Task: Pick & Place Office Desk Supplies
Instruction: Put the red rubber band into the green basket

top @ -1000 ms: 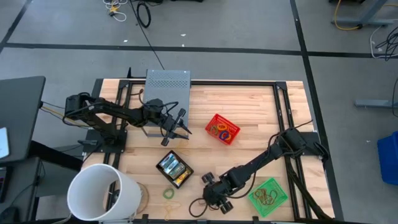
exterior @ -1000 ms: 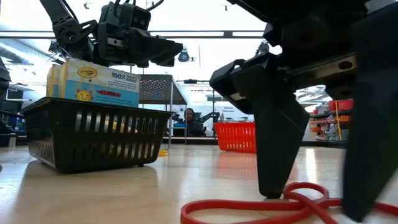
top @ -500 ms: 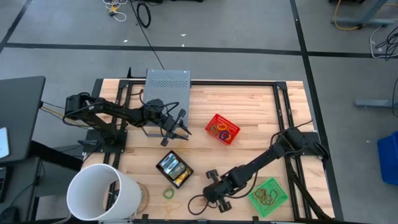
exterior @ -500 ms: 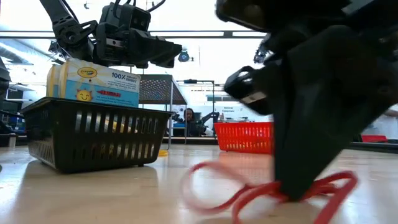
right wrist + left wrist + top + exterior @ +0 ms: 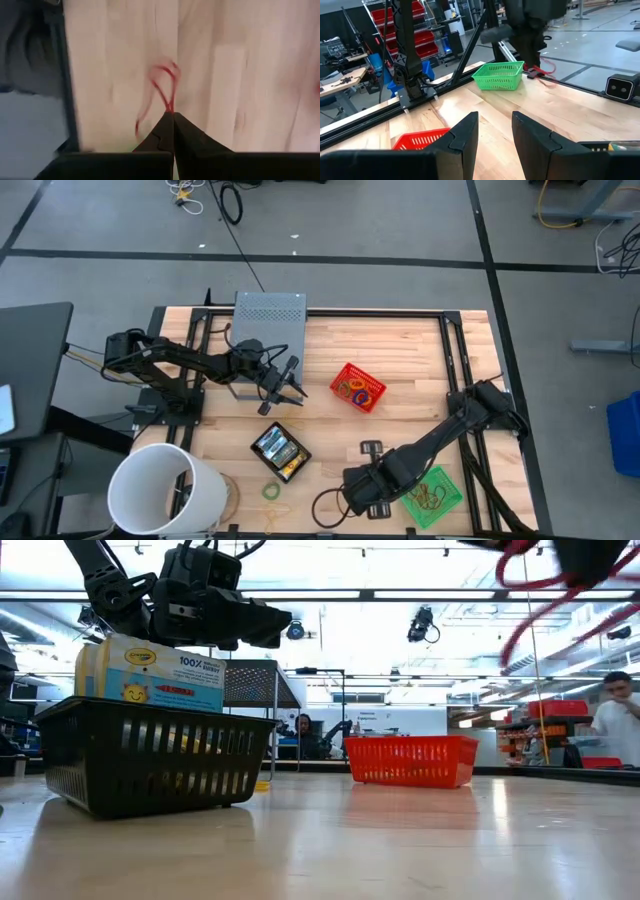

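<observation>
A thin red rubber band (image 5: 161, 82) hangs from my right gripper (image 5: 173, 116), which is shut on it high above the near part of the table (image 5: 352, 486). In the low view the band (image 5: 525, 615) swings at the top right. A black basket (image 5: 280, 451) holds yellow-and-blue crayon boxes (image 5: 150, 670). My left gripper (image 5: 495, 135) is open and level above the table's left half (image 5: 290, 380), with nothing between its fingers. A green band (image 5: 271, 491) lies flat near the front edge. My right gripper pinches the red band at one spot of its loop (image 5: 170, 106) between its two fingertips. The fingers come from above and point down. The band hangs slack below them, lifted clear of the table.
A red basket (image 5: 358, 387) with bands stands mid-table, and a green basket (image 5: 430, 495) with bands sits at the near right beside my right arm. A large white bucket (image 5: 165, 490) is at the near left, and a grey box (image 5: 270, 312) is at the far edge.
My right gripper has shut on the red band that lay on the table. It has then risen steeply, rolling about its own axis. The band has come off the wood and now swings below the fingers.
</observation>
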`<state>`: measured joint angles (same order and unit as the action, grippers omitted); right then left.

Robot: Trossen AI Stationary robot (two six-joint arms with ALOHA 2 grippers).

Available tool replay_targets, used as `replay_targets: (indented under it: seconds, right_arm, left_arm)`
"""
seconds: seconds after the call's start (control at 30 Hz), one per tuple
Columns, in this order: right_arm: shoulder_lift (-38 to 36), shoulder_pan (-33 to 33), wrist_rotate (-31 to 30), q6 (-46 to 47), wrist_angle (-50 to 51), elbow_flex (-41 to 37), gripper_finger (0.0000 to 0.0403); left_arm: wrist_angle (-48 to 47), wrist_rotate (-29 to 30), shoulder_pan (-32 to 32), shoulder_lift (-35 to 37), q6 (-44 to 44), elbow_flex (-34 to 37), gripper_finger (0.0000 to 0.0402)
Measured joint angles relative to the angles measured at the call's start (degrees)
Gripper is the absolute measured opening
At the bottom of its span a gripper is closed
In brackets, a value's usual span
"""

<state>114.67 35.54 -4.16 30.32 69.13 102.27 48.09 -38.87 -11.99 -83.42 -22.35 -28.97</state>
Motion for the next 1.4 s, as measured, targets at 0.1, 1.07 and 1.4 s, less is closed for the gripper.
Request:
replay_targets:
  seconds: [0.1, 1.07, 1.4]
  right_arm:
    - [0.0, 0.5, 3.4, 5.6, 6.9, 3.8, 0.0]
    - [0.0, 5.3, 29.6, 27.9, 4.8, -14.6, 0.0039]
    - [0.0, 3.9, 28.7, 29.1, 5.2, -14.6, 0.0188]
  left_arm:
    - [0.0, -0.2, 0.0, 0.0, 0.0, 0.0, 0.0127]
    - [0.1, 0.2, 0.0, 0.0, -0.3, 0.0, 0.0127]
    - [-0.4, 0.3, 0.0, 0.0, -0.1, 0.0, 0.0127]
